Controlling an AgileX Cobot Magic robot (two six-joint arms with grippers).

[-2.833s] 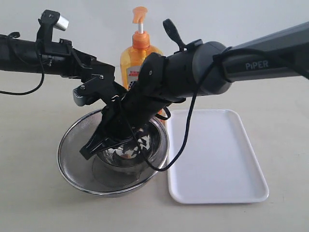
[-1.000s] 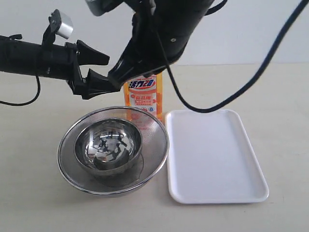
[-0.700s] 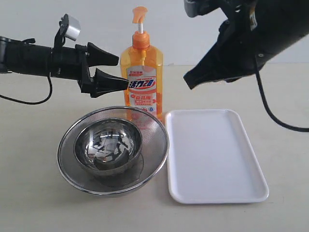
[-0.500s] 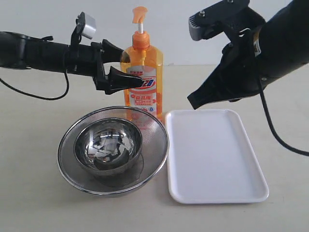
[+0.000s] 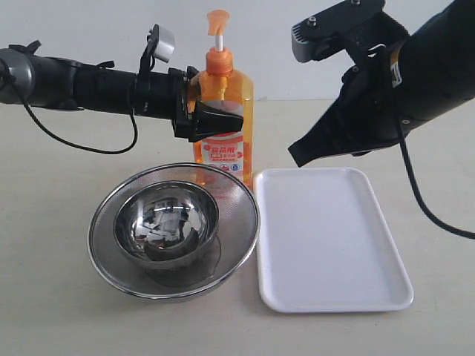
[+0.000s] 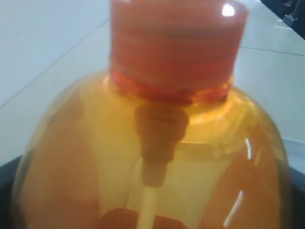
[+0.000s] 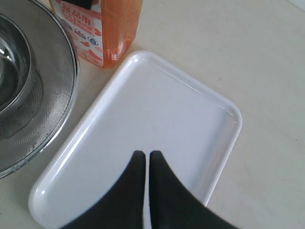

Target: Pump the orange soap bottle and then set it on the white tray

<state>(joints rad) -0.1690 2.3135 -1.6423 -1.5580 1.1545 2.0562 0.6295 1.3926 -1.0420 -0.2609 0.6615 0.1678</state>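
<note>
The orange soap bottle (image 5: 223, 152) stands upright behind the bowls, its pump head (image 5: 217, 18) raised. My left gripper (image 5: 221, 102) is open and straddles the bottle's upper body, one finger (image 5: 219, 119) in front and the other hidden behind. In the left wrist view the bottle's shoulder and collar (image 6: 176, 143) fill the frame at very close range. The white tray (image 5: 334, 245) lies to the right of the bottle. My right gripper (image 7: 145, 153) is shut and empty, hovering over the tray (image 7: 157, 119), with the bottle's base (image 7: 102, 28) beyond it.
A small steel bowl (image 5: 167, 222) sits inside a larger steel mesh bowl (image 5: 237, 215) just in front of the bottle and touching the tray's left side. The mesh bowl's rim (image 7: 38, 95) shows in the right wrist view. The right arm's bulk (image 5: 401, 81) hangs above the tray's far end.
My left gripper has slid right until its open fingers enclose the bottle's upper body. The right arm lifted out of the bowls, swung right and now hovers over the tray.
</note>
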